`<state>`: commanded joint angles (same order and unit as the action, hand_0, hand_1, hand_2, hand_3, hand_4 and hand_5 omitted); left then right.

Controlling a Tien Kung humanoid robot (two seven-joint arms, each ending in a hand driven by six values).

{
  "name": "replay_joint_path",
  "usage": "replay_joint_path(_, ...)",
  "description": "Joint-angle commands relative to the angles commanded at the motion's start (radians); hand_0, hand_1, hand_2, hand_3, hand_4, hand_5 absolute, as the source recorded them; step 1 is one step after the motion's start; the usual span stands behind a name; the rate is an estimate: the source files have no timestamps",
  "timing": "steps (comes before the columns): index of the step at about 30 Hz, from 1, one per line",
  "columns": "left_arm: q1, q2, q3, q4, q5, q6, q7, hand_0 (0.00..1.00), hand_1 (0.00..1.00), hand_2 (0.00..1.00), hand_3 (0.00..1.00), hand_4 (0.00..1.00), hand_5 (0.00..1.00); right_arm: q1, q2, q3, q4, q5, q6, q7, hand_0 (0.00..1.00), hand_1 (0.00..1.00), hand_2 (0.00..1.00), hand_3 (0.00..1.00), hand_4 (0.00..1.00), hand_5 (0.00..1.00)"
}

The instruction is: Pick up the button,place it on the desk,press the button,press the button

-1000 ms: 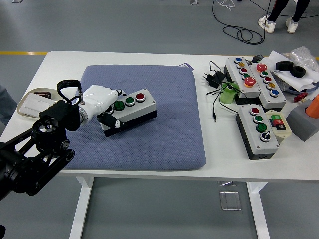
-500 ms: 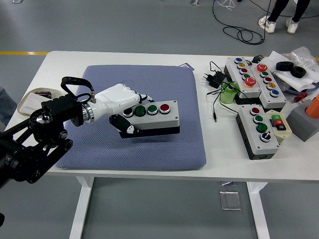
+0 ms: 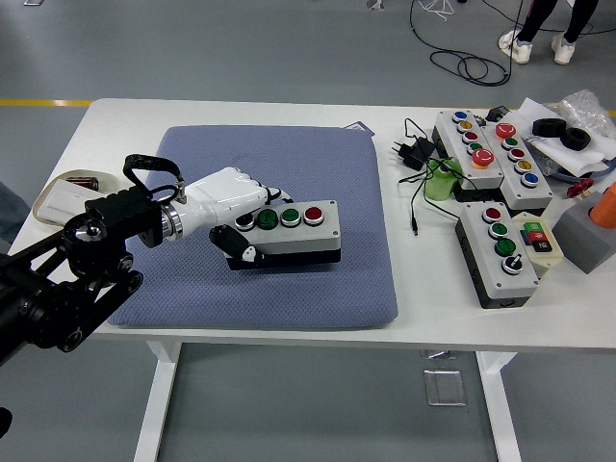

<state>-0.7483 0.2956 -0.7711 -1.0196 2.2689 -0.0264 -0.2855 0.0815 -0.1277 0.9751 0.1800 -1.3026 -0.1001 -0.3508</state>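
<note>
A grey button box (image 3: 294,233) with a black base lies level on the blue pad (image 3: 318,173). Its top carries two green buttons and one red button at the right end. My left hand (image 3: 236,217), white with black finger pads, is shut on the box's left end, thumb (image 3: 239,248) at the front side and fingers over the top. The black left arm comes in from the lower left. The right arm does not appear.
Three more button boxes (image 3: 496,252) and a black power adapter with cable (image 3: 412,152) crowd the table's right side, with a grey block (image 3: 587,236) and orange item beyond. A small tray (image 3: 60,199) sits at the left edge. People's legs stand far behind.
The left hand carried the button box rightward across the pad, then drew back slightly left, and the box rests level on the pad. The grasp stayed shut throughout.
</note>
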Motion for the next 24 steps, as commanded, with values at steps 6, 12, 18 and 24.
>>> replay_joint_path(6, -0.003, 0.0, 0.019, 0.005, 0.0, -0.011, 0.006, 0.411, 0.429, 0.434, 0.425, 0.59, 0.174, 0.001, 0.0, -0.001, 0.0, 0.002, -0.001, 0.001, 0.642, 0.444, 0.618, 0.561, 0.311, 0.216)
replay_joint_path(12, -0.003, -0.003, 0.028, 0.007, 0.0, -0.026, 0.014, 0.461, 0.485, 0.529, 0.481, 0.69, 0.224, 0.001, 0.0, -0.003, 0.0, 0.005, -0.001, 0.0, 0.643, 0.444, 0.617, 0.56, 0.311, 0.215)
replay_joint_path(18, 0.0, -0.004, 0.031, 0.006, 0.0, -0.039, 0.019, 0.475, 0.592, 0.7, 0.82, 0.866, 0.36, -0.001, 0.0, -0.002, 0.0, 0.004, -0.001, 0.0, 0.642, 0.443, 0.618, 0.561, 0.311, 0.217)
replay_joint_path(24, 0.005, -0.004, 0.031, -0.006, 0.0, -0.059, 0.028, 0.498, 0.638, 0.773, 0.902, 0.893, 0.39, -0.005, 0.0, 0.002, 0.0, -0.001, 0.001, -0.002, 0.643, 0.444, 0.618, 0.561, 0.311, 0.218)
